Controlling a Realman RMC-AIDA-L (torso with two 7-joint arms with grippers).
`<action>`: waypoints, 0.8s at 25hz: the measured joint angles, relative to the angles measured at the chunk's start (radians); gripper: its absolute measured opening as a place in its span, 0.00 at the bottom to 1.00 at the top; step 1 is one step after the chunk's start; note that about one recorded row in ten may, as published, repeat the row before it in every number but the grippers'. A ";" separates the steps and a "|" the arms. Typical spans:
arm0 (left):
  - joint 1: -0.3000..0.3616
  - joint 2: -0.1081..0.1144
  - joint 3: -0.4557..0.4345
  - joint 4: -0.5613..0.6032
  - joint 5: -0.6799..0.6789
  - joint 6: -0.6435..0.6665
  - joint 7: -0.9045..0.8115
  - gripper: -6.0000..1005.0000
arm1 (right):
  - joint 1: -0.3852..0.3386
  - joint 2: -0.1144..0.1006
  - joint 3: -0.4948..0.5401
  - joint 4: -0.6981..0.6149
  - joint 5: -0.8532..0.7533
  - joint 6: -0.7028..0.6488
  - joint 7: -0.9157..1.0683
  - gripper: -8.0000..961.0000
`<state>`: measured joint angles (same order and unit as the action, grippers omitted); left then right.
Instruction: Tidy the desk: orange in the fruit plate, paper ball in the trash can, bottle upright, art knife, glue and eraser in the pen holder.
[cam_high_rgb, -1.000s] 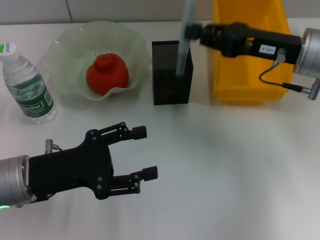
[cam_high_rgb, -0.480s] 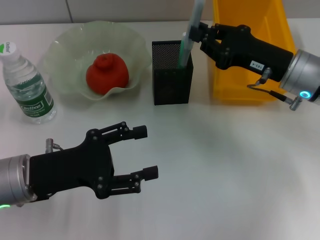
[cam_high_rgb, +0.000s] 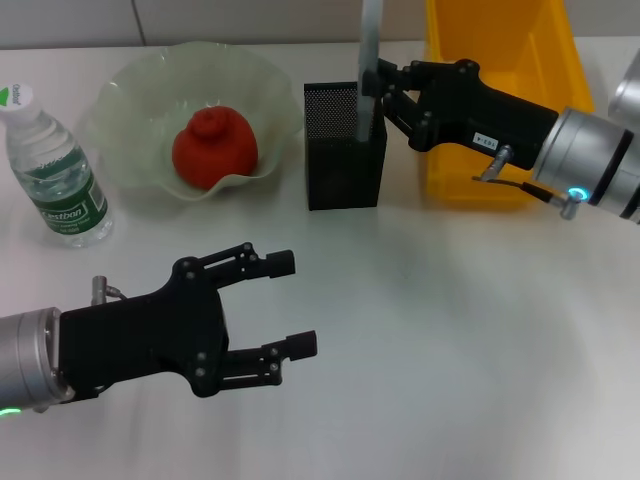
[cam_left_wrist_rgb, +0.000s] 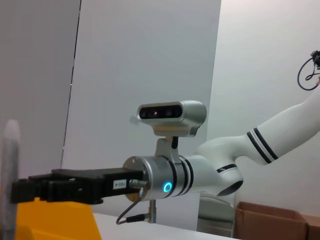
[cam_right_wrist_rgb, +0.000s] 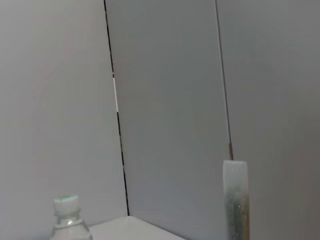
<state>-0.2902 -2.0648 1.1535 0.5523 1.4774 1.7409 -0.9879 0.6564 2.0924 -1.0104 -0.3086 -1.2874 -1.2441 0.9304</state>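
The glue, a tall grey tube, is held upright at the mouth of the black mesh pen holder; it also shows in the right wrist view. My right gripper is just right of the tube at the holder's top, jaws closed on the tube. The orange lies in the pale green fruit plate. The bottle stands upright at far left. The yellow trash can stands behind my right arm. My left gripper is open and empty over the near table. Paper ball, art knife and eraser are out of view.
The left wrist view shows my right arm's gripper beside the tube above the yellow bin. The bottle also shows in the right wrist view. Bare white table lies between the two arms.
The right gripper lowered the glue toward the pen holder, tilted it, and now it is upright with the jaws closed on it. The left arm has not moved.
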 joint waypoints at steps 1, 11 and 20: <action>-0.001 0.000 0.000 0.000 0.000 0.000 0.000 0.80 | 0.002 0.000 -0.001 0.002 0.000 0.012 -0.001 0.13; -0.011 0.000 0.000 0.001 0.000 0.000 -0.004 0.80 | 0.009 0.000 -0.005 0.007 -0.007 0.040 -0.006 0.15; -0.012 0.000 0.000 0.001 0.000 0.001 -0.003 0.80 | -0.023 -0.002 0.003 0.006 0.075 -0.071 -0.031 0.22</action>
<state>-0.3022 -2.0647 1.1535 0.5538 1.4770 1.7419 -0.9913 0.6337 2.0909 -1.0076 -0.3024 -1.2124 -1.3155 0.8995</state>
